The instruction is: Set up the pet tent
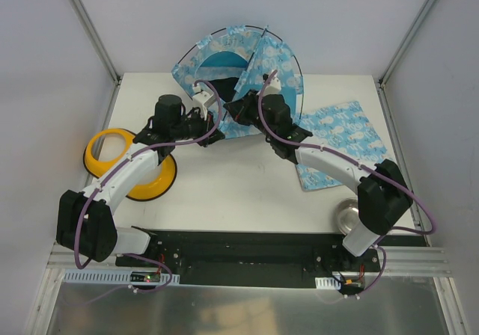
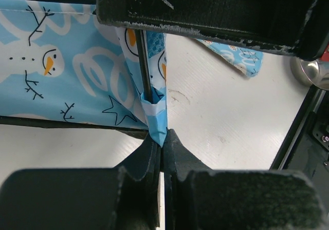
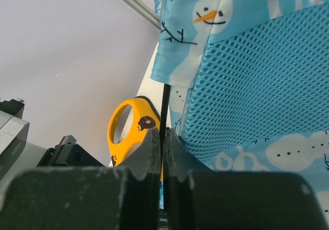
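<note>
Left gripper is pinching the corner sleeve of the pet tent, jaws pressed together, with the thin pole running straight ahead from its tips. Right gripper is clamping a black pole, with tent fabric rising just beyond, rightward. Both arms equally near.

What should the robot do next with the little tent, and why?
Probably push the black pole a bit deeper into the corner pocket: the left end effector pinches that pocket, the right end effector pinches the pole, and the pet tent looks half raised.
</note>
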Tool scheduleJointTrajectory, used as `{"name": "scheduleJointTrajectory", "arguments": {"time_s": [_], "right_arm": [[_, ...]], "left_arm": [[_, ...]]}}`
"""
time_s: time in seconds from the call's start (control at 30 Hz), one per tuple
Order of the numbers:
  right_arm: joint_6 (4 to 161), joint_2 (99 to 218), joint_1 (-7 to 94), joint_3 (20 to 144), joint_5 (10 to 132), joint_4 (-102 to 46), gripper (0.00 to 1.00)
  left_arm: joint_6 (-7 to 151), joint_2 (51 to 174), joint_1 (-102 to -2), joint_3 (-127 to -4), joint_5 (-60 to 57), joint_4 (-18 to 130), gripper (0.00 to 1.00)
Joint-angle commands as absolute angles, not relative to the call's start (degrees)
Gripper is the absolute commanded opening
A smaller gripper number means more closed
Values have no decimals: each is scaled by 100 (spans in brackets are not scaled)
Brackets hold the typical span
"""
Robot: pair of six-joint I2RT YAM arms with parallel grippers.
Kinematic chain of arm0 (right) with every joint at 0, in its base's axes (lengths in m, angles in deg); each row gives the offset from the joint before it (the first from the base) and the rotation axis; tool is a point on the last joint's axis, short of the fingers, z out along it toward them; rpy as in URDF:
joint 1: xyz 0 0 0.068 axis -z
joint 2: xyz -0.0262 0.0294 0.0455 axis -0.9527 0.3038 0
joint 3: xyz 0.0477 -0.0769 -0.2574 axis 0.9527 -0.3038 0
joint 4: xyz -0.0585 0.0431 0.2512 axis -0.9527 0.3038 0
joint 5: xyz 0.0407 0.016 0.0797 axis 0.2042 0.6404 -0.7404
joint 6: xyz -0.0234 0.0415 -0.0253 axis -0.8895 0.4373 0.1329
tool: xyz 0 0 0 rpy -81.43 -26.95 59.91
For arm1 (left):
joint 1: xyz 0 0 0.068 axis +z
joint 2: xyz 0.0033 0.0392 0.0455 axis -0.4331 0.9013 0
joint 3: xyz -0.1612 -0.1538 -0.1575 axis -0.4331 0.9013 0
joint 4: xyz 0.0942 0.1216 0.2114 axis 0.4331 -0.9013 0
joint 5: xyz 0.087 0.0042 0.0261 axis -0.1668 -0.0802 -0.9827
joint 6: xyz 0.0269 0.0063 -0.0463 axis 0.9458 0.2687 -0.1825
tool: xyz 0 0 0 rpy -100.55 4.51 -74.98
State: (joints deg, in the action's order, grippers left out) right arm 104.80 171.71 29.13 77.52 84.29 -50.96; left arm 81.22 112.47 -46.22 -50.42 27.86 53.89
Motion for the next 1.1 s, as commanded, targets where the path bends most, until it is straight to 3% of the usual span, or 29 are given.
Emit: {"name": "scheduleJointTrajectory", "arguments": {"time_s": [0.0, 0.47, 0.6, 0.7, 1.07], "right_arm": [[9954, 17354, 2995, 7861, 9117, -5208, 0], [9769, 17319, 2863, 7686, 8457, -4944, 0], [9725, 17363, 2863, 7764, 8414, -4821, 0], [9690, 17372, 2828, 7773, 8343, -4786, 0], [9655, 17381, 2766, 7888, 8194, -4470, 0]], "left_arm": [[7948, 11080, -4684, -5372, 3615, 5192, 0], [7965, 10974, -4676, -5521, 2974, 5201, 0], [7983, 10790, -4667, -5539, 2790, 5131, 9], [8027, 10579, -4676, -5530, 2640, 5087, 23], [8001, 10280, -4667, -5574, 2069, 5069, 44]]}}
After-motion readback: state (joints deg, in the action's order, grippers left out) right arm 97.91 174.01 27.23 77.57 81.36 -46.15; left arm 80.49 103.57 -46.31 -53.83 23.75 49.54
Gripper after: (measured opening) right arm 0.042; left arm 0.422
